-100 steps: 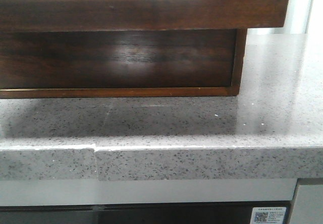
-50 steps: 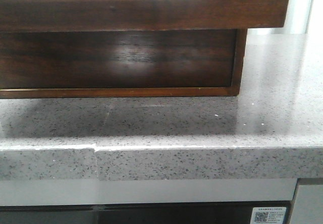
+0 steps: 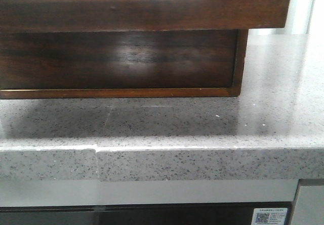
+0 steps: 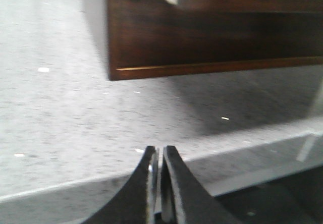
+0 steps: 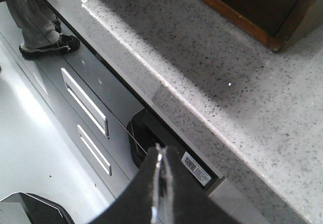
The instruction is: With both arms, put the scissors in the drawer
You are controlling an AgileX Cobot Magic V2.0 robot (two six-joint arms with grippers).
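Observation:
The scissors are out of view in all three views. The drawer (image 3: 152, 11) is the dark-brown glossy front across the top of the front view. Its wide rounded cut-out shows pale along the upper edge, and it juts forward over the wooden box (image 3: 121, 58) beneath. That box's lower corner (image 4: 202, 37) shows in the left wrist view. My left gripper (image 4: 159, 151) is shut and empty, hovering over the counter's front edge, short of the box. My right gripper (image 5: 162, 151) is shut and empty, out past the counter edge and over the cabinet fronts below.
The grey speckled stone counter (image 3: 202, 128) carries the box and has a seam notch (image 3: 96, 149) on its front lip. Under it are grey cabinet drawers with bar handles (image 5: 86, 103) and a QR label (image 5: 196, 167). A person's shoe (image 5: 48, 45) stands on the floor.

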